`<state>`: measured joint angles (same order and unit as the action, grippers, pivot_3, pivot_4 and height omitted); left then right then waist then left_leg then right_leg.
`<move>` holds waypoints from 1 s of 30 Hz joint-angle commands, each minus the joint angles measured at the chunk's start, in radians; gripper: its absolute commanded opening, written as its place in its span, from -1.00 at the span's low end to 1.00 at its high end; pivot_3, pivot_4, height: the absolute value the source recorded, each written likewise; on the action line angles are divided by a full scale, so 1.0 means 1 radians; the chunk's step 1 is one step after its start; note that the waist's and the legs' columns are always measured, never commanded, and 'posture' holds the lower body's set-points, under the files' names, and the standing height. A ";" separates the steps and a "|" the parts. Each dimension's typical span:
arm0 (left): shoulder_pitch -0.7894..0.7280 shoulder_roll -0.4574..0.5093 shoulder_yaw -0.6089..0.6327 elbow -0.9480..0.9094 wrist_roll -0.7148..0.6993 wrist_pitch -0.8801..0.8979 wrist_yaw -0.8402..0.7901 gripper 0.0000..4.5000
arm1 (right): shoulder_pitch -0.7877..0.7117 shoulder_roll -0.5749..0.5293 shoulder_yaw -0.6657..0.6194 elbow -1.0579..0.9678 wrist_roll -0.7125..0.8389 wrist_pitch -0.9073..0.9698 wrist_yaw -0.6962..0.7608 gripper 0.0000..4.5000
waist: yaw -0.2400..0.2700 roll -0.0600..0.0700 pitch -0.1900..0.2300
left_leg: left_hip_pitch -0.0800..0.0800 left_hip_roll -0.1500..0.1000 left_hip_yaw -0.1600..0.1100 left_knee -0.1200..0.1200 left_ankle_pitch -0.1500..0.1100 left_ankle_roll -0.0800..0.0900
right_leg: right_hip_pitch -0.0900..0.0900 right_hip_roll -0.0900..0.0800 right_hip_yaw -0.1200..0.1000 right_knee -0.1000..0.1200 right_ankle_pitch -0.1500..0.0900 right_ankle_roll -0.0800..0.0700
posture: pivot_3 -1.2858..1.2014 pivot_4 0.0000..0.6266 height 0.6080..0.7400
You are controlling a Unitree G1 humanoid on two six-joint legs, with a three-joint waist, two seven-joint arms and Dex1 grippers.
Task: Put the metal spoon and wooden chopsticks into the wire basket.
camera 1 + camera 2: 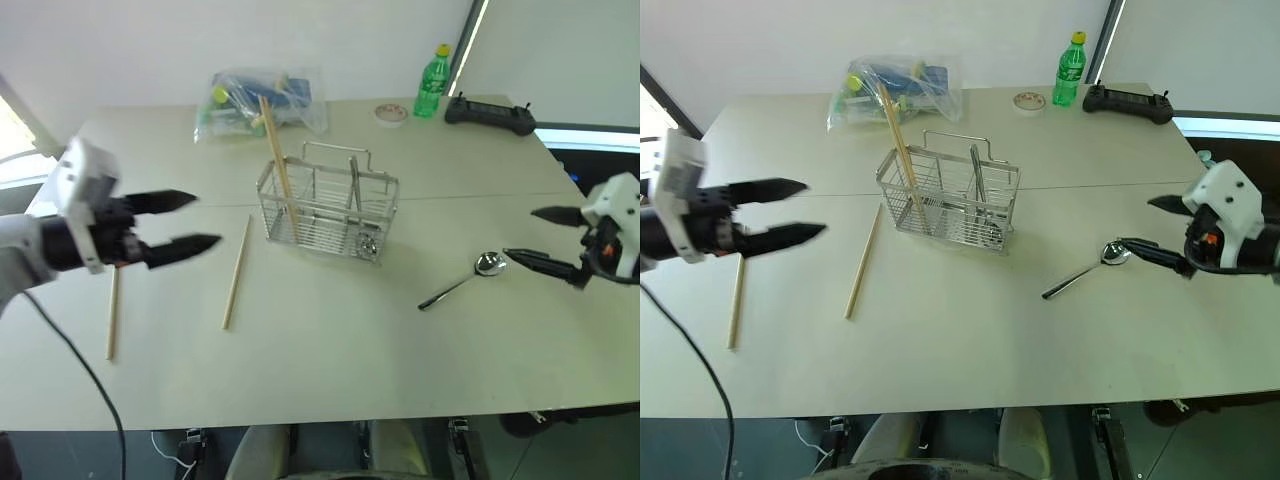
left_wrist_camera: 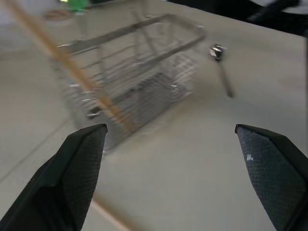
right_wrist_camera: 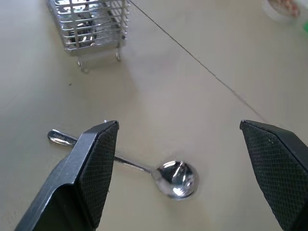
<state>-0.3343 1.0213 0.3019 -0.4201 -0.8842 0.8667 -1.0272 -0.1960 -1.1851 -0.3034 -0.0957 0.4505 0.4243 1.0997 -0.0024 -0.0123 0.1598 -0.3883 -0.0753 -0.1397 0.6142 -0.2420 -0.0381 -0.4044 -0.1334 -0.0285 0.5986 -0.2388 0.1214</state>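
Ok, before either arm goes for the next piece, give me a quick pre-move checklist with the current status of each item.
1. Right pincer open and empty: ok.
2. Left pincer open and empty: ok.
3. Metal spoon lying free on the table, between the right pincer's fingers in the right wrist view: ok.
4. Two chopsticks already leaning in the wire basket: ok.
5. Remaining two chopsticks in basket: not ok, both flat on the table.
6. Basket upright: ok.
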 commanded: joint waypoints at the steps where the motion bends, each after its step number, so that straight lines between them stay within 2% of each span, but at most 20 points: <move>1: -0.096 -0.014 -0.109 -0.020 -0.002 -0.022 -0.055 1.00 | -0.138 -0.019 0.158 0.108 -0.082 -0.126 0.157 0.84 | -0.008 0.000 0.000 | 0.000 0.000 0.000 0.000 0.000 0.000 | 0.000 0.000 0.000 0.000 0.000 0.000 | 0.03 -0.52 0.43; 6: -0.193 -0.081 -0.207 0.003 0.011 -0.035 -0.076 1.00 | -0.380 0.037 0.389 0.325 -0.242 -0.270 0.329 0.84 | -0.014 0.000 0.001 | 0.000 0.000 0.001 0.001 0.000 0.000 | 0.000 0.000 0.000 0.000 0.002 0.002 | 0.03 -0.52 0.43; 12: -0.214 -0.125 -0.233 -0.030 0.000 -0.022 -0.044 1.00 | -0.602 0.156 0.565 0.640 -0.433 -0.431 0.418 0.84 | -0.016 0.000 0.002 | 0.000 0.001 0.002 0.000 0.000 0.000 | 0.000 0.001 0.001 0.001 0.004 0.005 | 0.03 -0.52 0.43; 21: -0.187 -0.120 -0.176 -0.100 -0.064 0.024 0.036 1.00 | -0.766 0.274 0.684 1.023 -0.657 -0.713 0.364 0.84 | -0.012 -0.001 0.002 | 0.000 0.000 0.001 0.000 0.002 -0.003 | 0.000 0.001 0.001 0.002 0.004 0.005 | 0.03 -0.52 0.43; 27: -0.182 -0.100 -0.160 -0.133 -0.109 0.054 0.054 1.00 | -0.795 0.297 0.702 1.145 -0.727 -0.836 0.339 0.84 | -0.015 -0.001 0.002 | 0.003 -0.001 0.001 0.000 0.005 -0.008 | 0.001 0.002 0.002 0.003 0.004 0.005 | 0.03 -0.52 0.43; 30: -0.179 -0.086 -0.168 -0.142 -0.115 0.056 0.041 1.00 | -0.797 0.310 0.688 1.166 -0.724 -0.861 0.331 0.84 | -0.016 -0.001 0.002 | 0.005 -0.001 0.001 0.000 0.003 -0.005 | 0.003 0.002 0.003 0.005 0.004 0.004 | 0.03 -0.52 0.43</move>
<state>-0.5129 0.9191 0.1054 -0.5342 -0.9799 0.9265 -0.9785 -0.9777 -0.8788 0.3972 1.0550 -0.2625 -0.4193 1.4376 -0.0179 -0.0130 0.1617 -0.3817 -0.0766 -0.1387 0.6147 -0.2391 -0.0426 -0.4005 -0.1311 -0.0255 0.6039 -0.2344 0.1256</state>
